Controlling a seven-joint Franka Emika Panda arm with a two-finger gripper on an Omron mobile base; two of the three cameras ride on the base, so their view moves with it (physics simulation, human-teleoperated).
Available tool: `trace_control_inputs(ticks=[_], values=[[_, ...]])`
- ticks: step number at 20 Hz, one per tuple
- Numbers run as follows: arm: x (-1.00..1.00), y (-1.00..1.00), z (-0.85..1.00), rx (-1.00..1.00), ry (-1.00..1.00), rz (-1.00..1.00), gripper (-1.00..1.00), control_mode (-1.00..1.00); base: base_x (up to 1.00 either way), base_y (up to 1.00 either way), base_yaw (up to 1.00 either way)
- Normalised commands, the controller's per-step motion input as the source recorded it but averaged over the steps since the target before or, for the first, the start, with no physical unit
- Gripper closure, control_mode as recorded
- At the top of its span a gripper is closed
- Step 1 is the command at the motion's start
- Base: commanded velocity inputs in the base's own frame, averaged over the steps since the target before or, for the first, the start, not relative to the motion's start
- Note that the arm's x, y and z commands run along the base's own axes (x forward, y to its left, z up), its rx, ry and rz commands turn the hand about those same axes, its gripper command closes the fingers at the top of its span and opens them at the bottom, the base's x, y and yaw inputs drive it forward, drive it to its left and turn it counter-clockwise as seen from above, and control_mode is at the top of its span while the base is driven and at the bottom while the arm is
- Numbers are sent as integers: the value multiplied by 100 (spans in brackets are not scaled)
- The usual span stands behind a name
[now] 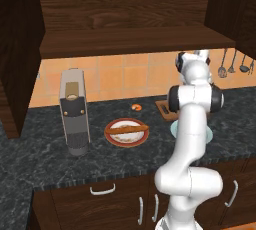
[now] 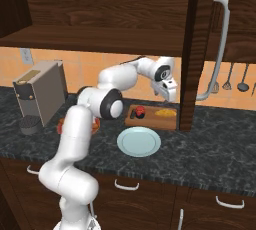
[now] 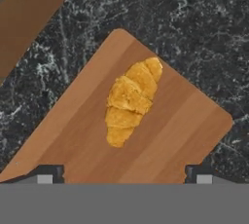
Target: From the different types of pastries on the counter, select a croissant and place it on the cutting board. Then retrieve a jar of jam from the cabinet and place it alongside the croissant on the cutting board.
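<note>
Croissant placement is complete: the golden pastry lies flat near the right end of the cutting board, its tip close to the rim, which leaves bare wood beside it for a second item. In the right base view the jar of jam already stands upright on the board's left half, near the croissant but apart from it, so both task items appear to share the board.

The gripper hangs above the board's right half with its fingers spread wide and nothing between them; in the hand view the two fingertips frame the croissant from above without touching it. This posture fits a release position, judged from the empty, open jaws directly over the deposited pastry.

The board sits toward the back edge of the counter, just behind a pale blue plate. Remaining pastries stay off the board: a long brown stick rests across a round red plate mid-counter, and a tiny orange curl lies near the back edge. A coffee machine stands at the counter's left.

The cabinet shelf hangs above the work area.
</note>
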Motion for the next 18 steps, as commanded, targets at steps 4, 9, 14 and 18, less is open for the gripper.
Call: trace_control_inputs(ticks=[4,9,14,18], values=[[-100,4,-15,10,0,-3,-100,-100,0,0,0],[-100,11,21,6,-3,-3,-100,-100,0,0,0],[-100,70,5,0,-13,-5,-100,-100,0,0,0],[-100,90,0,-1,-25,-5,-100,-100,0,0,0]])
